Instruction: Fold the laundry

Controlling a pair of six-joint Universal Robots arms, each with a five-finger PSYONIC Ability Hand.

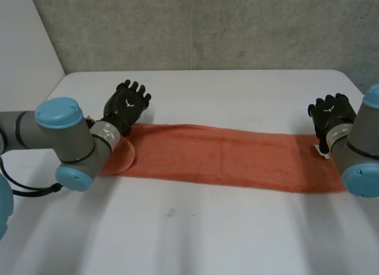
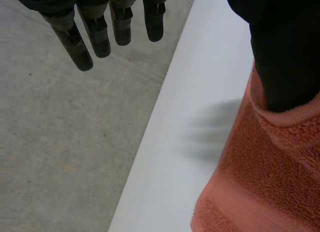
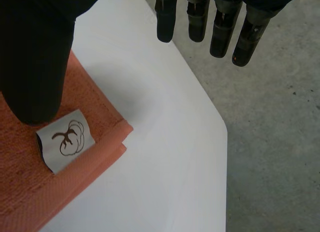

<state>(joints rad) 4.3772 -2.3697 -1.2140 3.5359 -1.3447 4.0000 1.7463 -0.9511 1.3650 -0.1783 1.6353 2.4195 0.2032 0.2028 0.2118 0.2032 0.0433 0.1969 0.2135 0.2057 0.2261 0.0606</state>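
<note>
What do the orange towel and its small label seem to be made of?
Towel: likely cotton terry, matte; its surface shows a fuzzy looped pile and flatter woven bands. Label: probably thin fabric tape, smooth and pale, with a brown printed or woven emblem; which one, I cannot tell.

A white table (image 1: 237,91) with rounded corners; rough, speckled grey concrete (image 1: 207,26) lies beyond its far edge, a plain white panel (image 1: 23,32) alongside
</note>
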